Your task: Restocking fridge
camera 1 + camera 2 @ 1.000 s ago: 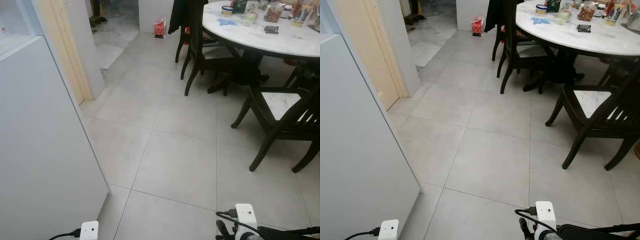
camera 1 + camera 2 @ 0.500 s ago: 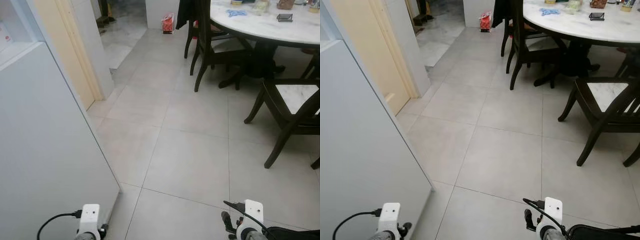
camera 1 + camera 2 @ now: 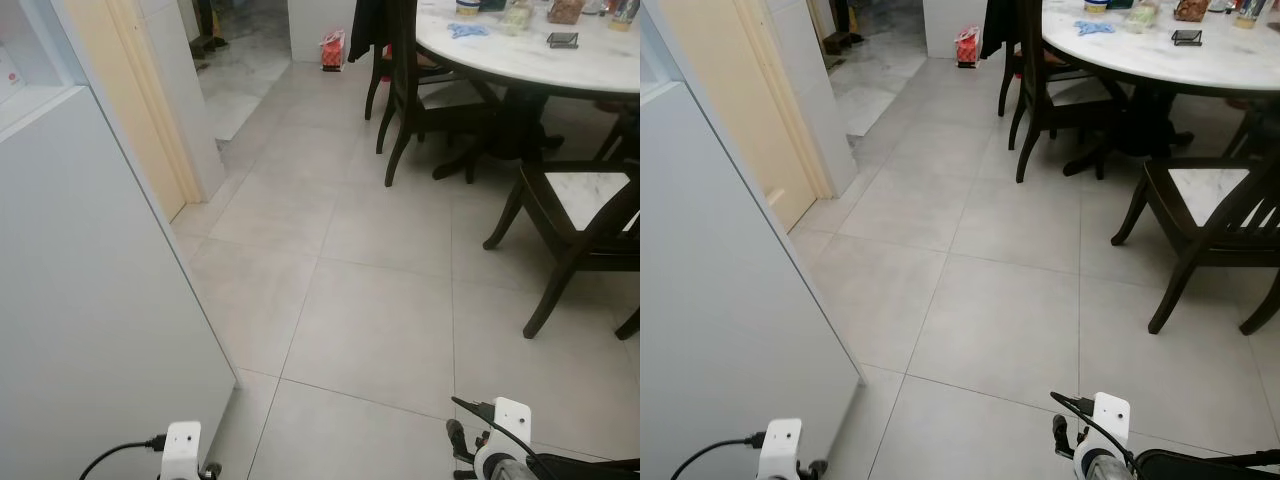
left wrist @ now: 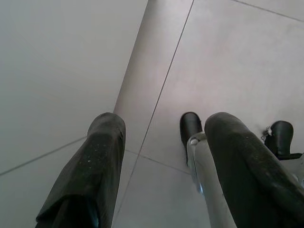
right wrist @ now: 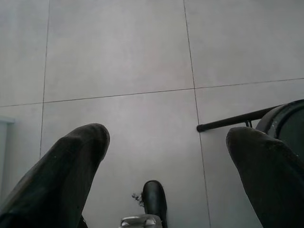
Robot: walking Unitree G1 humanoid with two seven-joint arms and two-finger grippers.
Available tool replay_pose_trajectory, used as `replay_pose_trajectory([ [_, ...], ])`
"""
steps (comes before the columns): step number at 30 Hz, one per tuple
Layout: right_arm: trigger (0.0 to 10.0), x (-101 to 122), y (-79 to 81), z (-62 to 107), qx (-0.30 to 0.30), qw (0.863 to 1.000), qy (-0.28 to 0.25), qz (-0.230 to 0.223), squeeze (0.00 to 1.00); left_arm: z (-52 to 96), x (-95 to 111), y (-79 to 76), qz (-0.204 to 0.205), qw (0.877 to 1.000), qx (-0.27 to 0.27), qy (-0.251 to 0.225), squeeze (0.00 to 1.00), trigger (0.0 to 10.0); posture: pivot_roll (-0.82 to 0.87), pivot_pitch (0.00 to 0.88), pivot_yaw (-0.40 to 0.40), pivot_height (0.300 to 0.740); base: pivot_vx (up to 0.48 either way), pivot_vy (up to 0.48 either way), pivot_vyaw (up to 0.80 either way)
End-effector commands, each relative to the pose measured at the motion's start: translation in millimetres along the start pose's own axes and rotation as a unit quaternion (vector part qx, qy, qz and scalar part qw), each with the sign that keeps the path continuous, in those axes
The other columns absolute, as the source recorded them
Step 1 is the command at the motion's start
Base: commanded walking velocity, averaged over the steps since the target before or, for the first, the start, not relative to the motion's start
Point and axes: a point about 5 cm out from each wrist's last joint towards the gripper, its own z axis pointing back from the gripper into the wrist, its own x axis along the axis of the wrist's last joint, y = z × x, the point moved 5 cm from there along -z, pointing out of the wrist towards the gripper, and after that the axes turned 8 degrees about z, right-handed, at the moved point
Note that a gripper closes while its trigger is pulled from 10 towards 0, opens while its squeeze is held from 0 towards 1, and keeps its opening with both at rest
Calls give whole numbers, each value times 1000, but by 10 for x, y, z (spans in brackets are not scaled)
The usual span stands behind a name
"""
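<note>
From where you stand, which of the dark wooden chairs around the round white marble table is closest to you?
The dark wooden chair with the pale marble seat, on your right. It stands on the near side of the round white marble table; the other chair is farther away.

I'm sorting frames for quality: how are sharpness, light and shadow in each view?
Left and right eye views: sharp, evenly lit, with soft reflections on the floor and dark chairs losing detail. Left wrist view: the left gripper has soft-focus fingers, and the white panel looks shaded grey. Right wrist view: dim and flat, the right gripper blurred, tile lines crisp.
</note>
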Motion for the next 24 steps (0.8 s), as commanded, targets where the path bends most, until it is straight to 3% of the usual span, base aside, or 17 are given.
replay_pose_trajectory([
  [1,10000,12,-27,0,-10,1000,-3,-14,0,-21,76,-108,1,1000,-3,-4,0,10000,-76,18,25,740,0,0,600],
  [7,10000,-17,-68,8,-21,999,-1,-34,0,-27,124,-123,2,1000,-3,-9,0,10000,-75,15,32,740,0,0,664],
  [24,10000,33,31,-17,-25,998,-3,-58,0,-25,136,-81,-12,1000,-4,-10,0,10000,-74,2,64,740,0,0,800],
])
